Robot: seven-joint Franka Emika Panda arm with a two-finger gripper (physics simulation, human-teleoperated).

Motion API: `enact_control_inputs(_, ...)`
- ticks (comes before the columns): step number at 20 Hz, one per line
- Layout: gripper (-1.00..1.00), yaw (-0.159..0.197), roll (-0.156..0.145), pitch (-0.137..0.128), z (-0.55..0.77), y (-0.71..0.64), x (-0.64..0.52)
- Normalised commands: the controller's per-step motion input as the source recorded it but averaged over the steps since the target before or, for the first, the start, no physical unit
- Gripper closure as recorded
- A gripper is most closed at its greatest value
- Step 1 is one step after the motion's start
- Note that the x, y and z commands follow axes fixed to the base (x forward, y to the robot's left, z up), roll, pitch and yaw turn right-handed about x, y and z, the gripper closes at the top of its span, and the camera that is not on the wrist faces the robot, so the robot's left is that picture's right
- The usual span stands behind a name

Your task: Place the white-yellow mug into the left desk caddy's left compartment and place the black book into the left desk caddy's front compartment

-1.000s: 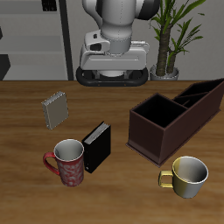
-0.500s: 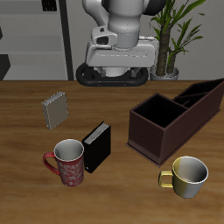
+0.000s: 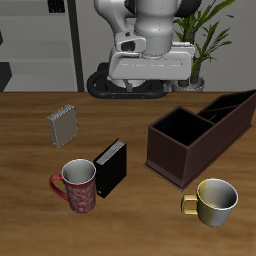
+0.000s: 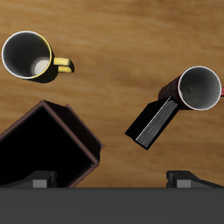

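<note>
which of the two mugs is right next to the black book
The red patterned mug: it stands beside the black book, seemingly touching it. The white-yellow mug stands apart, in front of the left desk caddy.

No readable text, labels, brands or numbers anywhere. Red mug has a pattern only, no letters. Black book cover blank, grey notebook blank, caddy and white-yellow mug unmarked.
</note>
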Motion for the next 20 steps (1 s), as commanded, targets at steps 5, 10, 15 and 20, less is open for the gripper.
enact_control_inputs(5,-1.0,-0.002,0.005,-0.06,-0.01,0.28,0.39)
enact_control_inputs(10,-1.0,-0.019,0.056,-0.008,-0.18,0.31,0.34)
enact_control_inputs(15,-1.0,-0.014,0.012,-0.028,-0.19,0.15,0.25)
enact_control_inputs(20,-1.0,-0.093,-0.008,-0.066,-0.22,0.07,0.15)
